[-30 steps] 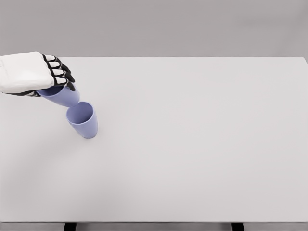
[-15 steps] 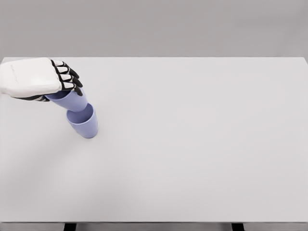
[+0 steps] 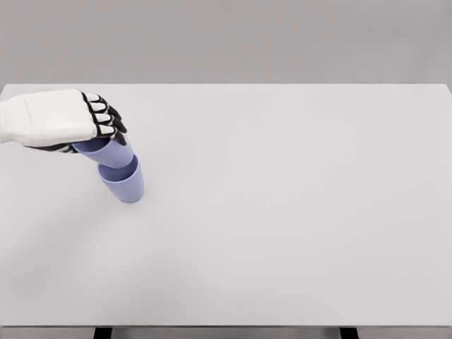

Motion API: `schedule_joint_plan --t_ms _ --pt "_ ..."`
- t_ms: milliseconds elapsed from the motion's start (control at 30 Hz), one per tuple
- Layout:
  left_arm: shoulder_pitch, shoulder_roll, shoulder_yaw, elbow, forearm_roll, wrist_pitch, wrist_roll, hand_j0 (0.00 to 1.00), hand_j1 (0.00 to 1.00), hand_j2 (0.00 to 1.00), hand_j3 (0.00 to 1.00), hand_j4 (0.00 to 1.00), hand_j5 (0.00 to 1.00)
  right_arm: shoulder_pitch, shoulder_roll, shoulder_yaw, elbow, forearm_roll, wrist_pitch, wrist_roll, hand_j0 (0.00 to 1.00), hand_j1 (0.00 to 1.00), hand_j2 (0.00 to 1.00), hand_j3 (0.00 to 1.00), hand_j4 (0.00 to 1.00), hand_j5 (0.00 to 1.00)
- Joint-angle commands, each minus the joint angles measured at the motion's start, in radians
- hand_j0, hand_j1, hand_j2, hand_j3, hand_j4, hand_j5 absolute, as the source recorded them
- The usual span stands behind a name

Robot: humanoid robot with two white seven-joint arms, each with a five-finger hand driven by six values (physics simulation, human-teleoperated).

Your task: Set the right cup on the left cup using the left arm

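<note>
Lavender held cup (image 3: 109, 152) entering standing cup (image 3: 124, 184), tilted.
Left hand (image 3: 60, 119) clamped at its rim; likely light, rigid, smooth plastic, so rim grip suits nesting.

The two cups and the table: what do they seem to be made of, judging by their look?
Held cup and lower cup: probably plastic, matte lavender, evenly coloured with thin walls and no glare. Table: smooth, pale grey-white, matte; perhaps laminate or painted board, but a simulator's render leaves this open. The left hand has a white shell and black fingers, seemingly hard plastic.
</note>
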Motion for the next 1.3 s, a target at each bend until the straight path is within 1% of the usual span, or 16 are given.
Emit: schedule_joint_plan --t_ms 0,100,333,367,467,500,533,600,800,967,1033,1100,1267 --pt "0.000 -0.003 0.001 0.000 0.007 0.002 0.001 0.71 0.71 0.71 0.71 0.71 0.71 0.000 0.000 0.001 0.000 0.000 0.000 0.000 1.00 1.00 1.00 1.00 1.00 1.00" --pt "-0.002 -0.020 0.001 0.000 0.012 0.002 0.001 0.71 0.71 0.71 0.71 0.71 0.71 0.000 0.000 -0.001 0.000 0.000 0.000 0.001 1.00 1.00 1.00 1.00 1.00 1.00" --pt "0.005 -0.021 -0.002 -0.001 0.016 0.002 0.001 0.72 0.72 0.72 0.72 0.72 0.72 0.000 0.000 -0.001 0.000 0.000 0.000 0.000 1.00 1.00 1.00 1.00 1.00 1.00" --pt "0.005 -0.021 -0.003 -0.001 0.016 0.002 -0.001 0.74 0.74 0.74 0.74 0.74 0.74 0.000 0.000 -0.001 0.000 0.000 0.000 0.000 1.00 1.00 1.00 1.00 1.00 1.00" --pt "0.015 -0.020 -0.003 -0.001 0.018 0.002 0.001 0.90 0.90 0.90 0.90 0.90 0.90 0.000 0.000 -0.001 0.000 0.000 0.000 0.000 1.00 1.00 1.00 1.00 1.00 1.00" --pt "0.020 -0.020 -0.003 -0.001 0.016 0.002 0.001 0.94 0.94 0.94 0.94 0.94 0.94 0.000 0.000 -0.001 0.000 0.000 0.000 0.000 1.00 1.00 1.00 1.00 1.00 1.00" --pt "0.020 -0.020 -0.003 -0.001 0.016 0.002 0.000 0.94 0.94 0.94 0.94 0.94 0.94 0.000 0.000 -0.001 0.000 0.000 0.000 0.000 1.00 1.00 1.00 1.00 1.00 1.00" --pt "0.020 -0.018 -0.003 -0.001 0.018 0.002 0.001 0.99 0.99 0.99 0.99 0.99 0.99 0.000 0.000 0.001 0.000 0.000 0.000 0.000 1.00 1.00 1.00 1.00 1.00 1.00" --pt "0.017 -0.012 -0.003 -0.001 0.018 0.002 0.001 0.99 0.99 0.99 0.99 0.99 0.99 0.000 0.000 0.001 0.000 0.000 0.000 0.000 1.00 1.00 1.00 1.00 1.00 1.00" --pt "0.008 -0.006 0.007 0.000 0.050 0.002 0.004 1.00 1.00 1.00 1.00 1.00 1.00 0.000 0.000 -0.001 0.000 0.000 0.000 0.000 1.00 1.00 1.00 1.00 1.00 1.00" --pt "0.008 0.000 0.026 0.000 0.064 0.002 0.004 1.00 1.00 1.00 1.00 1.00 1.00 0.000 0.000 0.001 0.000 0.000 0.000 0.001 1.00 1.00 1.00 1.00 1.00 1.00" --pt "0.008 0.020 0.066 0.000 0.070 0.002 0.004 1.00 1.00 1.00 1.00 1.00 1.00 0.000 0.000 0.001 0.000 0.000 0.000 0.000 1.00 1.00 1.00 1.00 1.00 1.00" --pt "0.008 0.029 0.083 0.000 0.079 0.002 0.002 1.00 1.00 1.00 1.00 1.00 1.00 0.000 0.000 -0.001 0.000 0.000 0.000 0.000 1.00 1.00 1.00 1.00 1.00 1.00"
